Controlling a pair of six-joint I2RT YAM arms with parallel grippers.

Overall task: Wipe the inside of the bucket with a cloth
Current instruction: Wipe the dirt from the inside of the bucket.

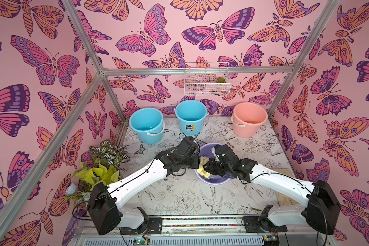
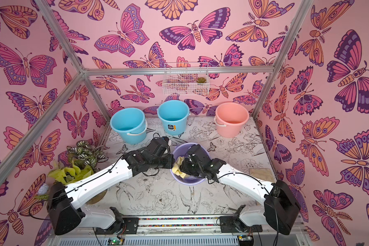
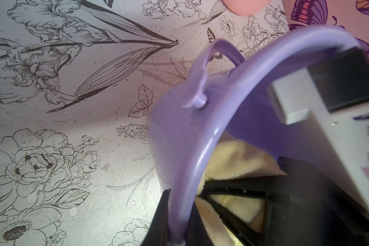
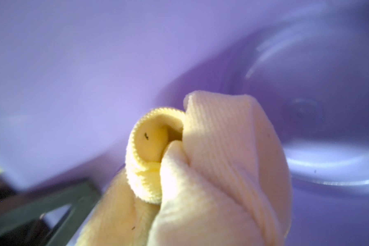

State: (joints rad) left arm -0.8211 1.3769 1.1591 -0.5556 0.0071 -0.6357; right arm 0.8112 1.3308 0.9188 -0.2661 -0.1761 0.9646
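Your left gripper (image 3: 177,221) pinches the lavender round plastic bucket (image 3: 179,132) by its rim, your right gripper (image 1: 207,169) clutching the soft pale-yellow cloth (image 4: 211,170) inside

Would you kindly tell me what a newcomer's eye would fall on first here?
The pink butterfly walls strike first. Mid-table, the left hand grips the rim of the lavender bucket while the right hand holds the yellow cloth inside it. Two blue buckets and a pink bucket stand behind.

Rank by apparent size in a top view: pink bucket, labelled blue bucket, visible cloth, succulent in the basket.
1. pink bucket and labelled blue bucket: look alike, not ranked.
2. cloth, visible part only.
3. succulent.
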